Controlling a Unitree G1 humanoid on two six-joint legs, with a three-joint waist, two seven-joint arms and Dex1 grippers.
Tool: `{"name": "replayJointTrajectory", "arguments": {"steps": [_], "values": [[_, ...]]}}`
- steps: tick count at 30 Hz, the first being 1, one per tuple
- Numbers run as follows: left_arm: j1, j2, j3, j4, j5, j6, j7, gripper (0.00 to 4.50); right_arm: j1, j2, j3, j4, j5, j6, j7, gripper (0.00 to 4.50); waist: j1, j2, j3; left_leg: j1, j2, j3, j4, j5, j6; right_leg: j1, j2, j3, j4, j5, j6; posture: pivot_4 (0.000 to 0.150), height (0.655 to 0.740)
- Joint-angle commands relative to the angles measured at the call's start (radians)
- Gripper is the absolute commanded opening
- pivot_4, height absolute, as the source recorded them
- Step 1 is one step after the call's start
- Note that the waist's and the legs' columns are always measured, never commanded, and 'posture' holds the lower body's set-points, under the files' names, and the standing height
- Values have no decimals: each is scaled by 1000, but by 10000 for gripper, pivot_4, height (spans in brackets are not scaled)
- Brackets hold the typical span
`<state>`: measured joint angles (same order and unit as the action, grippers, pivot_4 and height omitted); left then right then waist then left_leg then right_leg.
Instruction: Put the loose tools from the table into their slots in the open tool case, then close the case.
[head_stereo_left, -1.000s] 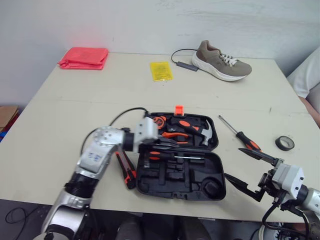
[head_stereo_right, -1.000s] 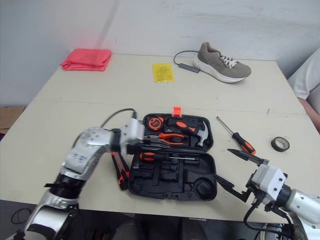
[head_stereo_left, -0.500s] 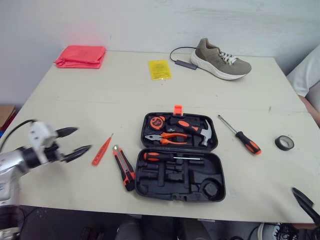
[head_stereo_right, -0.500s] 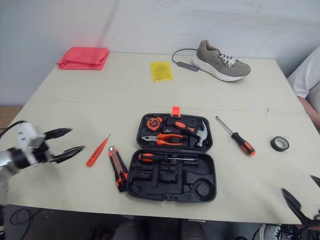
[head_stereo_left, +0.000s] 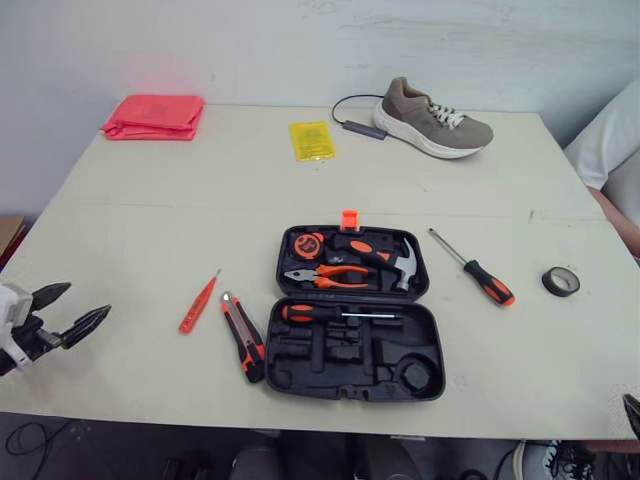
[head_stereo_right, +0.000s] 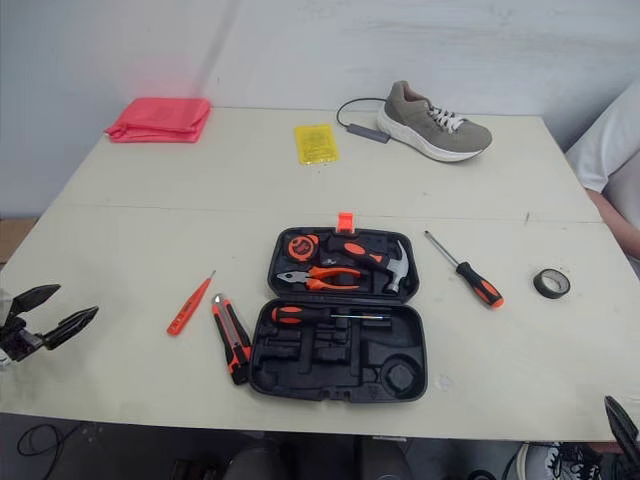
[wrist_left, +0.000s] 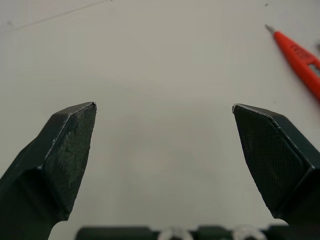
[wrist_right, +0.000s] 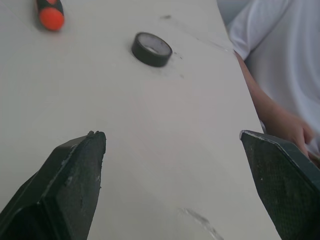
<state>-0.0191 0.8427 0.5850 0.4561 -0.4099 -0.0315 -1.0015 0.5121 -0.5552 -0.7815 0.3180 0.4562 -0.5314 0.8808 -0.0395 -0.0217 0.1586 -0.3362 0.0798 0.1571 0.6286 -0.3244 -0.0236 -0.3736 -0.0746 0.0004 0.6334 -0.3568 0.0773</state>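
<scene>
Tool case (head_stereo_left: 355, 315) lies open on the table (head_stereo_left: 150, 200), slots bared for loading; utility knife (head_stereo_left: 245, 336) just left of it, screwdriver (head_stereo_left: 473, 269) right. My left claw (head_stereo_left: 87, 300) and right claw (wrist_right: 171, 135) hang spread and empty, seemingly ready to reach.

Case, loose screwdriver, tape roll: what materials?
Case: matte black moulded plastic, going by the formed slots.
Screwdriver: shiny bare metal shaft; orange-and-black handle, probably plastic or rubber.
Tape roll: black, slightly glossy, likely vinyl tape; core unclear.
</scene>
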Motion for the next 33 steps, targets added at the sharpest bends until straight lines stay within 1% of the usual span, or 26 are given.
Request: {"name": "replayJointTrajectory", "arguments": {"steps": [1, 5, 8, 11, 13, 15, 17, 20, 21, 25, 28, 33], "values": [[-21, -19, -24, -123, -46, 30, -4, 44316, -20, -25, 17, -118, 39, 42, -10, 45000, 0, 0, 0, 0, 0, 0, 0, 0, 0, 0, 0, 0, 0, 0, 0, 1500, 7400], [-57, -58, -106, -308, -111, 114, -37, 44316, -63, -64, 70, -276, 57, 148, -22, 45000, 2, 0, 0, -1, 0, 0, 1, 2, 0, 0, 1, 0, 1, 1, 1, 1500, 7400], [-104, -87, -193, -450, -143, 184, -34, 44316, -88, -119, 113, -394, 62, 306, -55, 45000, 6, 1, 1, -1, -1, 1, 2, 4, 1, 0, 2, 1, 1, 1, 2, 1500, 7400], [-143, -109, -269, -559, -168, 240, -38, 44316, -115, -196, 151, -495, 77, 520, -104, 45000, 9, 0, 1, -1, -1, 1, 2, 6, 1, 0, 4, 3, 0, 1, 3, 1500, 7400], [-168, -118, -319, -627, -194, 294, -41, 44316, -159, -280, 183, -554, 107, 705, -132, 45000, 9, 0, 1, -2, 0, 2, 2, 6, 0, -1, 5, 4, -1, 2, 3, 1500, 7400], [-188, -120, -366, -677, -214, 341, -54, 44316, -208, -359, 224, -589, 143, 894, -156, 45000, 5, 0, 1, -3, 0, 3, 3, 6, 1, -1, 6, 5, -1, 2, 4, 1500, 7400], [-218, -125, -407, -707, -246, 399, -62, 44316, -274, -417, 279, -589, 128, 1001, -170, 45000, 6, -1, 2, -3, 0, 4, 4, 6, 1, -1, 6, 6, -2, 3, 6, 1500, 7400], [-259, -135, -460, -730, -266, 441, -87, 44316, -361, -461, 333, -564, 141, 1149, -176, 45000, 10, -1, 2, -4, 2, 3, 4, 6, 1, -2, 10, 7, -3, 3, 6, 1500, 7400], [-269, -139, -471, -732, -267, 447, -94, 44316, -379, -466, 342, -556, 142, 1181, -173, 45000, 12, -1, 2, -5, 2, 3, 4, 6, 1, -2, 11, 7, -4, 3, 6, 1500, 7400], [-295, -164, -529, -737, -253, 445, -122, 44316, -478, -484, 456, -454, 60, 1177, -128, 45000, 13, -1, 2, -10, 3, 2, 8, 6, 0, -4, 13, 6, -6, 3, 6, 1500, 7400], [-305, -179, -548, -738, -245, 441, -125, 44316, -552, -479, 526, -390, 26, 1178, -95, 45000, 12, 0, 2, -18, 3, 2, 18, 4, 2, -10, 14, 5, -5, 4, 8, 1500, 7400], [-303, -181, -555, -742, -241, 435, -127, 44316, -654, -459, 608, -302, -19, 1169, -54, 45000, 10, 0, 3, -19, 2, 4, 22, 5, 5, -10, 14, 7, -3, 6, 11, 1500, 7400]]}}
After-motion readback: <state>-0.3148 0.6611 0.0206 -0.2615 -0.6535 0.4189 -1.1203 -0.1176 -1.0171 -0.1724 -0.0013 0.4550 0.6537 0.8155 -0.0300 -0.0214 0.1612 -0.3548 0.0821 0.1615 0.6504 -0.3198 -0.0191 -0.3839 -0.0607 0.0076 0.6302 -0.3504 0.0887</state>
